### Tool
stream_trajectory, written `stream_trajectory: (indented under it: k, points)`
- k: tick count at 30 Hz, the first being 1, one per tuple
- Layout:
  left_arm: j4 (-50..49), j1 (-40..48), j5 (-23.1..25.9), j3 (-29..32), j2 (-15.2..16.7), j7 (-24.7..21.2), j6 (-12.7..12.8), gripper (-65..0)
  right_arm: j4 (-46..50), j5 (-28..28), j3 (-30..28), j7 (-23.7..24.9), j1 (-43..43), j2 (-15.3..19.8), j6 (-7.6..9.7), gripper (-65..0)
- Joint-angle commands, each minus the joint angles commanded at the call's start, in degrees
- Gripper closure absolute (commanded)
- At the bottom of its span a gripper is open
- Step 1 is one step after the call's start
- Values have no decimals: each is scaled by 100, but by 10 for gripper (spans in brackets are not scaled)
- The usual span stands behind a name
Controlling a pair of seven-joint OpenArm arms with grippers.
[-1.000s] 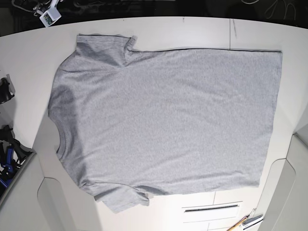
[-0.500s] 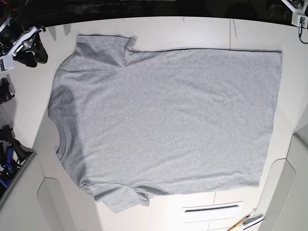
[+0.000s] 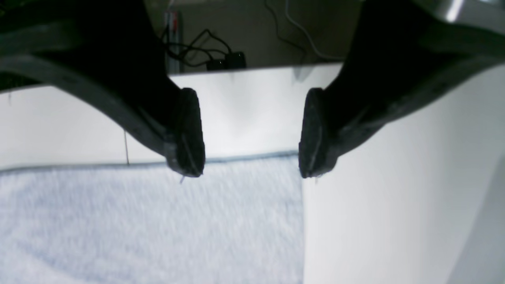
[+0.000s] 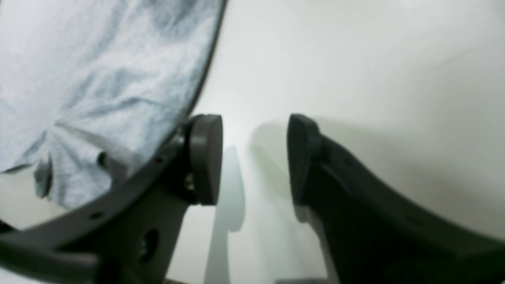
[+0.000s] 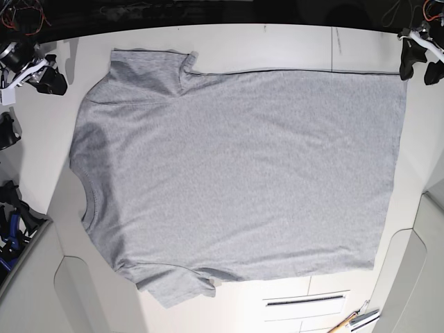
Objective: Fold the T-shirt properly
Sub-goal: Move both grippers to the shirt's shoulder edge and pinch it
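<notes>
Shirt lies flat, plain side up, across the middle of the table, neck toward the left edge and hem toward the right, nothing folded yet. The left gripper hangs released above the far-right hem corner; the right gripper hangs released over bare table near the far-left corner, apart from the sleeve. Risks: a pinch at the hem corner may slip off the thin edge, and uneven lifts would skew the fold.

Heather-grey T-shirt, plain side up, on a white table; both pincers black.
</notes>
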Motion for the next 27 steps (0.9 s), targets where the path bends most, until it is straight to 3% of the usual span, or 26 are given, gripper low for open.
stream_trajectory:
  k: [7, 10, 16, 22, 27]
  points:
    - [-999, -643, -275, 31, -208, 0, -7, -473, 2, 42, -162, -92, 2, -243, 2, -270]
    - [-1471, -815, -293, 415, -435, 0, -33, -473, 2, 44, -162, -116, 0, -313, 2, -270]
    - [-2135, -1493, 234, 1132, -527, -11, -44, -473, 13, 214, -162, -352, 0, -459, 7, -270]
    - [-2601, -1729, 723, 1231, -605, -393, -44, -473, 52, 256, -166, -389, 0, -468, 48, -270]
    - [-2723, -1729, 826, 1233, -603, -476, -46, -473, 55, 280, -260, -389, 0, -468, 48, -270]
